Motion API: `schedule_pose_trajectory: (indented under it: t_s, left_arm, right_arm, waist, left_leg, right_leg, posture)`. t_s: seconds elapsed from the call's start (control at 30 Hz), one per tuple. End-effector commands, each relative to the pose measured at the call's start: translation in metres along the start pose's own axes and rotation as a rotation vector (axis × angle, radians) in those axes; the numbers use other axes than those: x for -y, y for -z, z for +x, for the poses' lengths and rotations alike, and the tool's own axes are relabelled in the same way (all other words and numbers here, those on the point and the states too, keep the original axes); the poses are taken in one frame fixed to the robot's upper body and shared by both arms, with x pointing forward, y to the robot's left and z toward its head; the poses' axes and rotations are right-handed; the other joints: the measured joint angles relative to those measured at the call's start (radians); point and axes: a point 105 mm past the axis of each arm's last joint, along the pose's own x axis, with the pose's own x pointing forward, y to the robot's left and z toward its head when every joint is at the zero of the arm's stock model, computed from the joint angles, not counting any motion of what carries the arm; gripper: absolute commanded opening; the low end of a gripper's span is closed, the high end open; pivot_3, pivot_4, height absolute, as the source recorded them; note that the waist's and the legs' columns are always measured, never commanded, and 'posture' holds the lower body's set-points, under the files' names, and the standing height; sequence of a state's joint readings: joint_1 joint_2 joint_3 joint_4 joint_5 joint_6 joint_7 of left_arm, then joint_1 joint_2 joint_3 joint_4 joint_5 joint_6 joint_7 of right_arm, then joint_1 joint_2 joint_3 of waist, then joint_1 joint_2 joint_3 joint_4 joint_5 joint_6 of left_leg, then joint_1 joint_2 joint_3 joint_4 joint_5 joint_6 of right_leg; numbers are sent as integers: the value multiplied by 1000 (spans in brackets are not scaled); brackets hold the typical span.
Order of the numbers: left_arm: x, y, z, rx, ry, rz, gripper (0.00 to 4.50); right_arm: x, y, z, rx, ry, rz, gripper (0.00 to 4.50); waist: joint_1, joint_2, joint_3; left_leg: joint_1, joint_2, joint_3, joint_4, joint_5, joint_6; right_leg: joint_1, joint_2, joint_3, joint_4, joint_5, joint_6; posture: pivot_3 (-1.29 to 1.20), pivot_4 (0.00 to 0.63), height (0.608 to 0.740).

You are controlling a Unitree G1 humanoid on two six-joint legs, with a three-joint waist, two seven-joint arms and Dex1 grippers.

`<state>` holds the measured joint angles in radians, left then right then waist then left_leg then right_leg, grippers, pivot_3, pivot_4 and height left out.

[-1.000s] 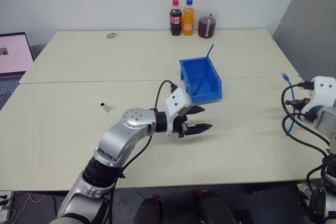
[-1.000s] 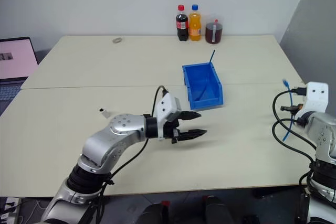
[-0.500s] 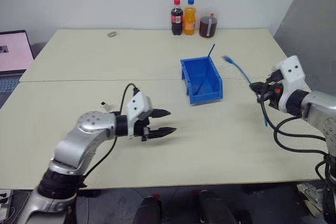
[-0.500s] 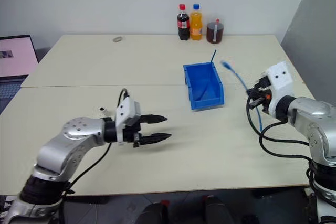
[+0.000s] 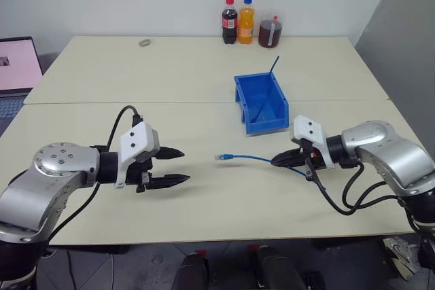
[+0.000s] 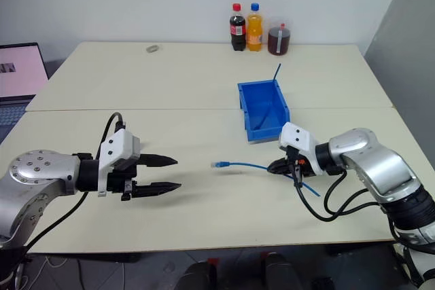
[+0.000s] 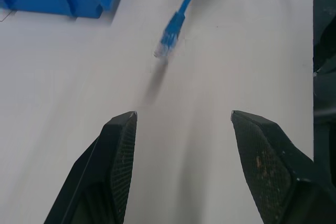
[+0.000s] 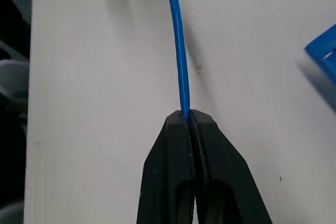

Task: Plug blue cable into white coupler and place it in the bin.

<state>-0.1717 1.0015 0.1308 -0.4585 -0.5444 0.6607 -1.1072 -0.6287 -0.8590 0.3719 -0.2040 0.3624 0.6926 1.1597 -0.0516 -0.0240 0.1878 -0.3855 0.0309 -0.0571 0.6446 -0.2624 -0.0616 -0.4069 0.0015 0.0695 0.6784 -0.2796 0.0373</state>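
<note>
Nearest to me, my left pincer hangs well above the surface with its two black fingers spread apart and nothing between them. I read that as readiness: it points toward the free plug of the blue cable, so it could receive that end or go off to fetch the white coupler, which I cannot make out anywhere.

On the other side of the plug from it, my right pincer is pressed fully shut on the cable partway along its length. I hold it that way, I think, so the short stretch ahead of the grip juts out stiffly toward the left pincer, plug first, while the remainder trails loosely behind the fingers onto the surface.

The cable itself is thin and light blue, with a small clear plug at the leading end, hovering slightly above the surface, judging by the shadow under it.

Beyond the cable sits the bin, bright blue, with something thin and blue sticking up from its far corner. Nothing is plugged yet.
</note>
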Motion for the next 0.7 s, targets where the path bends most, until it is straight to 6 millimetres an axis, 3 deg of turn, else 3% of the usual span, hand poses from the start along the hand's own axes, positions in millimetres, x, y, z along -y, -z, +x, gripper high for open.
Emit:
schedule_pose_trajectory:
  t_s: [0.03, 0.33, 0.7]
  left_arm:
    - [10, -5, 1, 10, 12, 17, 2994]
    - [14, 9, 8, -49, 8, 9, 2994]
    - [14, 25, 13, -125, 9, 38, 2994]
  right_arm:
    - [-2, -4, 6, -18, -72, -74, 6]
    - [1, 4, 26, -35, -156, -55, 6]
    - [22, 2, 49, -95, -99, -128, 6]
  waist:
    - [0, 0, 0]
    - [-1, 0, 0]
    - [-2, 0, 0]
  left_leg:
    - [-1, 0, 0, 0, 0, 0]
    - [-1, 0, -1, 0, 0, 0]
    - [0, 0, -1, 0, 0, 0]
  right_leg:
    - [0, 0, 0, 0, 0, 0]
    - [-1, 0, -1, 1, 1, -2]
    - [-1, 0, -1, 1, 3, -5]
  posture:
    - [0, 150, 740]
    - [0, 150, 740]
    - [0, 150, 740]
